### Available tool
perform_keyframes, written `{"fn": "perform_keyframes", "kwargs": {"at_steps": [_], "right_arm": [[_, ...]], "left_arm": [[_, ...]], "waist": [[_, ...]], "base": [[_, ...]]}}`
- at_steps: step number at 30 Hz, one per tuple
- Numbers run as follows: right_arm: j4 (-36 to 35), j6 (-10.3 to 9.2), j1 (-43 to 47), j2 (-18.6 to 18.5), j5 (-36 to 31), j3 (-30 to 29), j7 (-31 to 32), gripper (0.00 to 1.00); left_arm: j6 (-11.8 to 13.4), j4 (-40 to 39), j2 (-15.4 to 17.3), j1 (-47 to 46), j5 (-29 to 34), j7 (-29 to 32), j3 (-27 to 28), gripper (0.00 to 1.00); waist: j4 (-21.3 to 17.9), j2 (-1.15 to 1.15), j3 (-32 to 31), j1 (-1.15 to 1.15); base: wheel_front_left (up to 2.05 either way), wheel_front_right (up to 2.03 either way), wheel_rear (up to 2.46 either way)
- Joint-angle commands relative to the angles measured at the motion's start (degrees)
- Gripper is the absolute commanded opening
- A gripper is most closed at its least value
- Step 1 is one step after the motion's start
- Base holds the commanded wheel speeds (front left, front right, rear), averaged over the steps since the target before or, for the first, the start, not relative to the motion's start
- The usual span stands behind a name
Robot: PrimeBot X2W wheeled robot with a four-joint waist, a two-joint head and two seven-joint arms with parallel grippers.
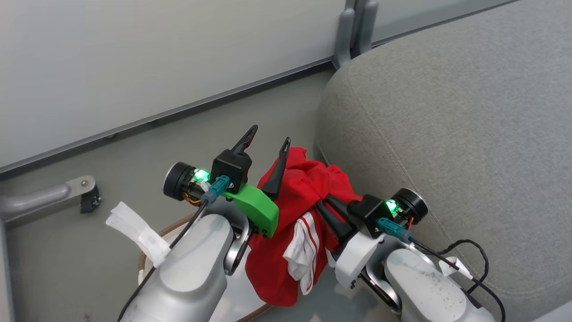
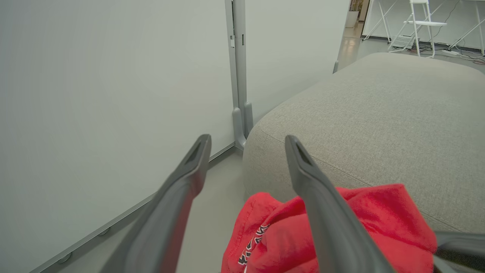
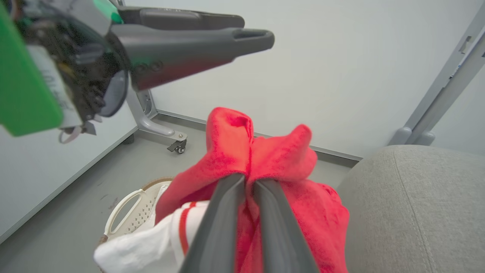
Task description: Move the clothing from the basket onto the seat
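My right gripper (image 3: 248, 181) is pinched tight on the red clothing (image 1: 308, 183), hanging over the basket (image 3: 130, 214) at seven o'clock, beside the seat (image 1: 447, 112) at two o'clock, perhaps brushing its edge. My left gripper (image 1: 269, 136) stands wide open, empty.

Nothing legible (print (image 2: 252, 246) on clothing (image 2: 371, 220) blurred)

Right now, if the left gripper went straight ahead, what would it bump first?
Probably the white wall panel near its grey post foot, just beside the corner of the seat; depth is unclear.
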Motion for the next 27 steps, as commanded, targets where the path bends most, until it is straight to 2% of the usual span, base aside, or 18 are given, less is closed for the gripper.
{"fn": "perform_keyframes", "kwargs": {"at_steps": [1,9,19,27], "right_arm": [[-0.9,-0.08,1.1,-0.1,0.1,-0.3,-0.2,0.00],[-3.9,-0.08,3.1,-0.1,0.5,-1.6,-0.2,0.00],[-7.3,-0.08,5.0,-0.1,-0.6,-7.2,-0.2,0.00],[-7.8,-0.08,-1.7,-0.1,-4.6,-11.9,-0.2,0.00]], "left_arm": [[-0.2,0.1,0.3,1.3,0.6,0.0,0.9,1.00],[-0.8,0.4,0.6,3.6,2.7,-0.1,4.5,1.00],[-2.6,1.1,0.3,3.9,4.5,-0.1,6.4,1.00],[-3.1,0.1,1.1,3.9,6.6,-0.1,8.7,1.00]], "waist": [[-5.7,0.00,-1.1,0.00],[-11.5,0.00,-1.1,0.00],[-12.4,0.00,0.6,0.00],[-12.5,0.00,4.3,0.00]], "base": [[0.00,0.00,0.00],[0.00,0.00,0.00],[0.00,0.00,0.00],[0.00,0.00,0.00]]}}
